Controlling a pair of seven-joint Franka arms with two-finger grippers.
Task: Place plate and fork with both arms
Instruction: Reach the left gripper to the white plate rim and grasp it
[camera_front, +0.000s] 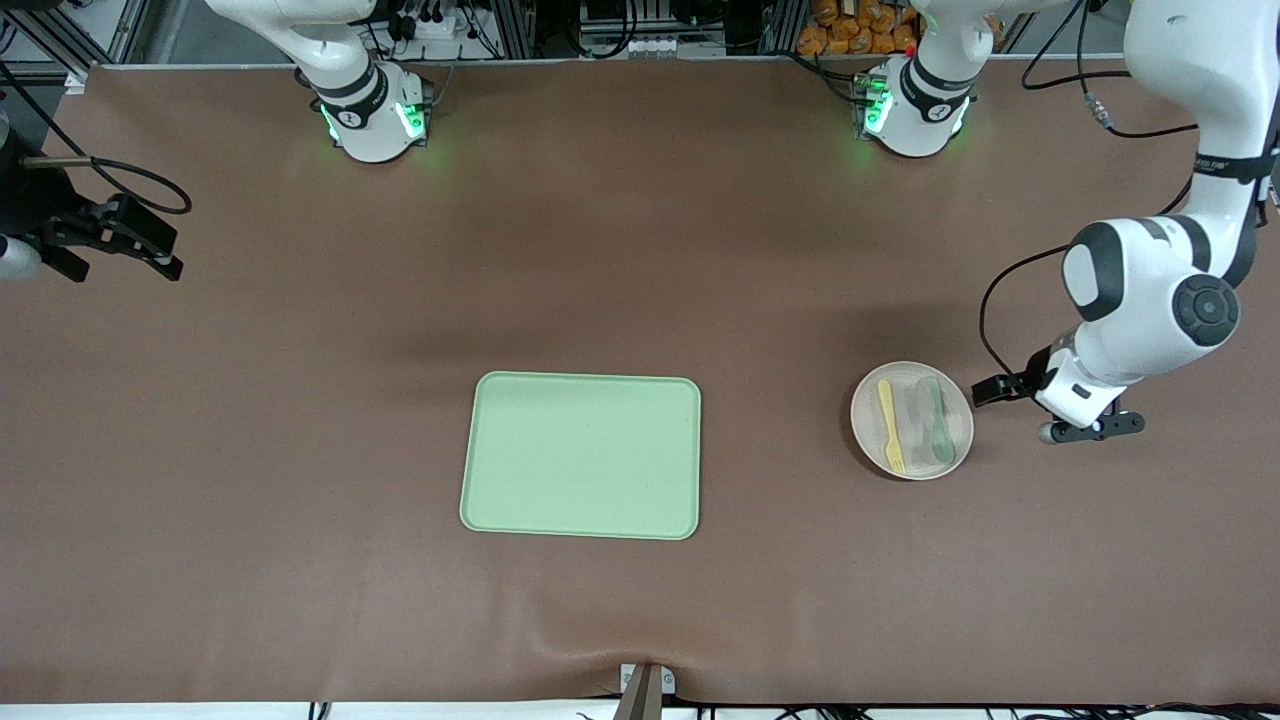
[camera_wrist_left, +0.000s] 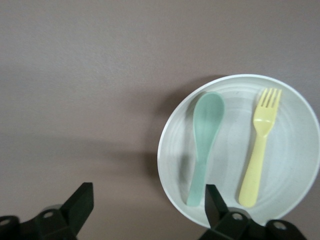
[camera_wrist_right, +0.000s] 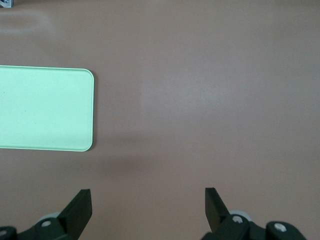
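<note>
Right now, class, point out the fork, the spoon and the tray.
fork (camera_wrist_left: 260, 150), left wrist view, middle of its yellow handle.
spoon (camera_wrist_left: 205, 140), left wrist view, neck below its bowl.
tray (camera_front: 580, 455), front view, its bare middle.

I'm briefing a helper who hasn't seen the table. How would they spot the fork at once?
Start at the light green tray mid-table, then look toward the left arm's end to the round off-white plate. Two small utensils lie side by side on it. The fork is the pale yellow one with tines, on the tray's side of the teal-green spoon.
</note>
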